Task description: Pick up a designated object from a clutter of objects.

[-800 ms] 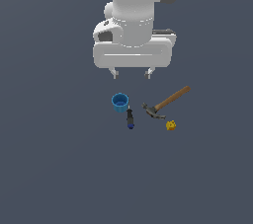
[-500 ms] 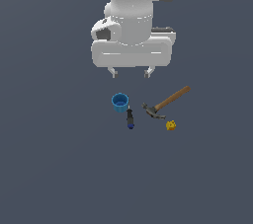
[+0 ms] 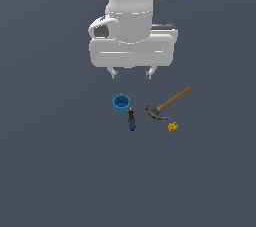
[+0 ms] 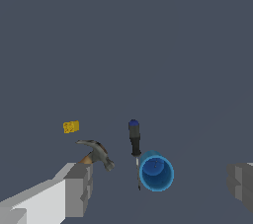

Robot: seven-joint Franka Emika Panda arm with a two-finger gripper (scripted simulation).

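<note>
Across the grey counter (image 3: 55,161) my fingers (image 3: 131,74) hang spread apart, holding nothing, above the clutter. The wooden-handled hammer (image 3: 167,105) lies slanted, its dark head near the blue cup (image 3: 121,104). The black-and-blue screwdriver (image 3: 131,119) lies just beside the cup. The tiny yellow block (image 3: 173,127) sits just beyond the hammer head, apart from my fingers.

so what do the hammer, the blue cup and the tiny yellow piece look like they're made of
Hammer: the handle looks like wood, a matte warm brown; the head looks like metal, dark grey with a dull sheen in the wrist view. Blue cup: probably plastic, a uniform saturated blue with a smooth finish. Tiny yellow piece: likely plastic too, flat yellow-orange and knobbly, though it is too small to be sure.
</note>
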